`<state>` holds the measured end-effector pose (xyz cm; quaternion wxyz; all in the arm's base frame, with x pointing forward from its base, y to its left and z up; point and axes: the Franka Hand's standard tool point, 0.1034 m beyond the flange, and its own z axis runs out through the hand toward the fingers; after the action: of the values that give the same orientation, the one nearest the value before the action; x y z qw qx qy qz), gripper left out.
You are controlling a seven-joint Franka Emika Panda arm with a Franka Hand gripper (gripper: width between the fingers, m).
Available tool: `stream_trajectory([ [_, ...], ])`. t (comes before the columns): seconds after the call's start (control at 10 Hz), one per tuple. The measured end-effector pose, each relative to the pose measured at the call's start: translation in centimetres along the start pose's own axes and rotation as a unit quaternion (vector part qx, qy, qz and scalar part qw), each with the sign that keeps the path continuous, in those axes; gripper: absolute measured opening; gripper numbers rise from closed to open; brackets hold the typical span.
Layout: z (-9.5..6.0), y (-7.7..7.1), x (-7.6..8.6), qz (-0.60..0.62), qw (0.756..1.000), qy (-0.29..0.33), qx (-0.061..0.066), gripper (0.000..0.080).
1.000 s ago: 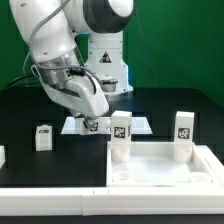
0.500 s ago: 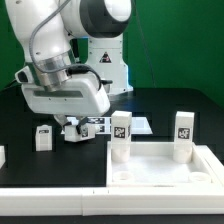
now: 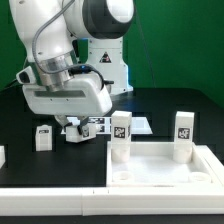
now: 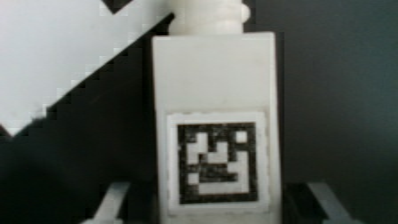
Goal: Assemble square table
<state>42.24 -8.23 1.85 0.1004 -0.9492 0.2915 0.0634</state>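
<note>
In the wrist view a white leg (image 4: 214, 90) with a black-and-white tag fills the space between my two fingers (image 4: 118, 203), its screw end pointing away from the hand. My gripper (image 4: 217, 206) is shut on this leg. The exterior view has my gripper (image 3: 72, 131) low over the black table, left of the square table top (image 3: 165, 172). Two legs (image 3: 120, 136) (image 3: 183, 134) stand upright in the top's far corners. The held leg shows below the fingers in this view.
A loose leg (image 3: 43, 137) lies on the table just to the exterior view's left of the gripper, and another (image 3: 2, 156) shows at the left edge. The marker board (image 3: 140, 124) lies behind the gripper. A white rail (image 3: 60, 200) edges the front.
Since a second ago the hand has turned from a slant to level and shifted to the exterior view's left with the leg. The hand has moved slightly right in the last half second.
</note>
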Motion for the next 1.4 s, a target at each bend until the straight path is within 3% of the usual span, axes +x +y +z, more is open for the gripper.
stream_trajectory([
  [0.2, 0.2, -0.3, -0.1, -0.008, 1.0, 0.011, -0.006, 0.0284],
  [0.3, 0.2, -0.2, -0.1, -0.007, 1.0, 0.011, -0.006, 0.034],
  [0.4, 0.2, -0.2, -0.1, -0.007, 1.0, 0.011, -0.006, 0.0476],
  [0.5, 0.2, -0.2, -0.2, -0.005, 1.0, 0.006, -0.005, 0.0476],
  [0.6, -0.2, -0.2, -0.4, 0.0, 1.0, -0.031, 0.002, 0.061],
  [0.7, -1.0, -0.2, 0.5, 0.004, 0.999, -0.042, 0.007, 0.0637],
  [0.9, -2.9, -0.7, 0.8, 0.003, 0.99, -0.136, 0.026, 0.0648],
  [1.1, -2.9, -1.3, 1.4, 0.007, 0.977, -0.211, 0.027, 0.0648],
  [1.3, -2.8, -1.1, 0.9, 0.011, 0.963, -0.269, 0.035, 0.0648],
  [1.4, -2.4, -1.0, 0.7, 0.045, 0.956, -0.287, 0.027, 0.0648],
])
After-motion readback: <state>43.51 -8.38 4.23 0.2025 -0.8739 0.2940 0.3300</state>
